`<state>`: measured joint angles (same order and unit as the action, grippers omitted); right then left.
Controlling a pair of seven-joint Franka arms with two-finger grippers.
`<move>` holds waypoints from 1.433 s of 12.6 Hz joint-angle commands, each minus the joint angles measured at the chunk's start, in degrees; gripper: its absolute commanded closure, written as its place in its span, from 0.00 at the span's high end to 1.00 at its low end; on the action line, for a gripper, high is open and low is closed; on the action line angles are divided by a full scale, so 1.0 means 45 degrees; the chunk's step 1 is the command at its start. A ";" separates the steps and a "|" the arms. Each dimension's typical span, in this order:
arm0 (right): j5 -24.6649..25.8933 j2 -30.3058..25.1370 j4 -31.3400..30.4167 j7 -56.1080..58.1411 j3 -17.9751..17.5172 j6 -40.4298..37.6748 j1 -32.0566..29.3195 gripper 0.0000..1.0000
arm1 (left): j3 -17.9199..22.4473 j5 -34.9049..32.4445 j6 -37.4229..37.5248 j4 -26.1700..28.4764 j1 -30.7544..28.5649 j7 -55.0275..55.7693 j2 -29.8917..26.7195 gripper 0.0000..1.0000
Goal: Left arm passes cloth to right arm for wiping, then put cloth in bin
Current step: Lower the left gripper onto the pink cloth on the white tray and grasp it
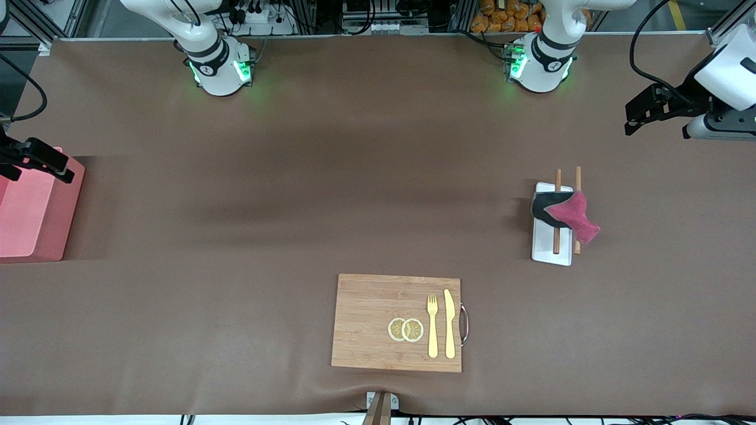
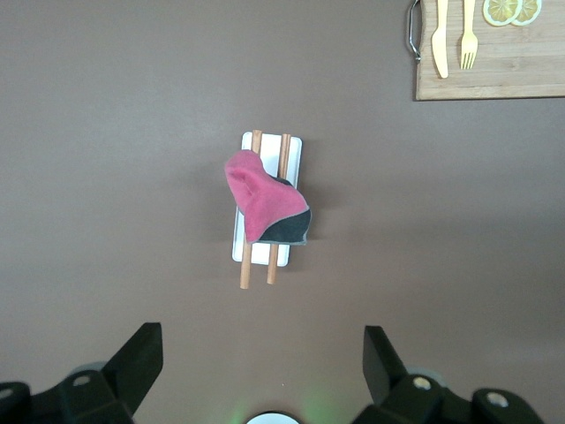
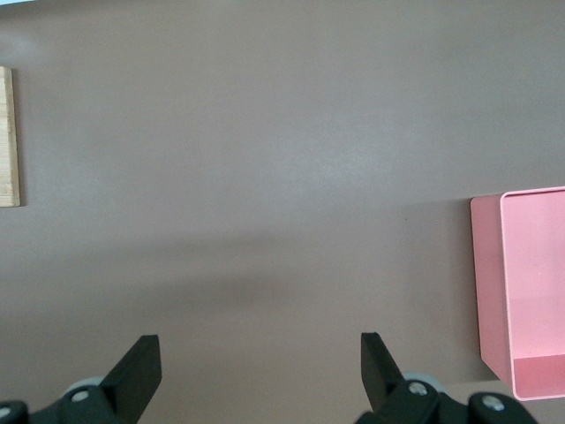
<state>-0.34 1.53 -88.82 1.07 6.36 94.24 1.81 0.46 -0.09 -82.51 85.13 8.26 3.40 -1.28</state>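
The cloth [image 1: 570, 213], magenta-red with a black underside showing, lies crumpled across two brown chopsticks [image 1: 556, 239] on a flat white tray [image 1: 552, 252] toward the left arm's end of the table. It also shows in the left wrist view [image 2: 260, 199]. My left gripper [image 1: 633, 121] is open and empty in the air over bare table at that end, apart from the cloth; its own view [image 2: 262, 349] shows bare table between the fingers. The pink bin [image 1: 59, 236] stands at the right arm's end. My right gripper [image 1: 35, 168] is open and empty over the bin's edge [image 3: 490, 265].
A wooden cutting board [image 1: 366, 319] lies near the front camera's edge of the table, with two lemon slices [image 1: 406, 329], a yellow fork [image 1: 432, 327] and a yellow knife [image 1: 449, 324] on it. A brown mat [image 1: 295, 206] covers the table.
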 commanded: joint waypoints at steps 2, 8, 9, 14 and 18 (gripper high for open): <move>-0.0139 0.0089 0.0206 -0.0198 0.0090 -0.0142 0.0164 1.00 | -0.0025 -0.0135 0.0251 -0.0149 0.0118 0.0221 -0.0126 1.00; -0.0139 0.0089 0.0186 -0.0198 0.0090 -0.0141 0.0125 1.00 | 0.0053 -0.0272 0.0231 -0.0500 0.0177 0.0260 0.0984 1.00; -0.0139 0.0089 0.0186 -0.0179 0.0090 -0.0141 0.0125 1.00 | 0.0034 -0.0272 0.0231 -0.0249 0.0138 0.0280 0.1258 1.00; -0.0158 0.0108 0.0167 -0.0198 0.0071 -0.0141 0.0105 1.00 | 0.0034 -0.0155 -0.0216 0.0298 0.0119 0.1702 0.3759 1.00; -0.0159 0.0128 0.0147 -0.0217 0.0071 -0.0141 0.0086 1.00 | 0.0053 0.0349 -0.2965 0.2232 -0.0056 0.2909 0.3857 1.00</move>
<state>-0.34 1.84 -88.83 0.83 6.35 94.24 1.83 0.41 0.13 -91.41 91.24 8.30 12.69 17.67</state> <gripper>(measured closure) 0.000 0.000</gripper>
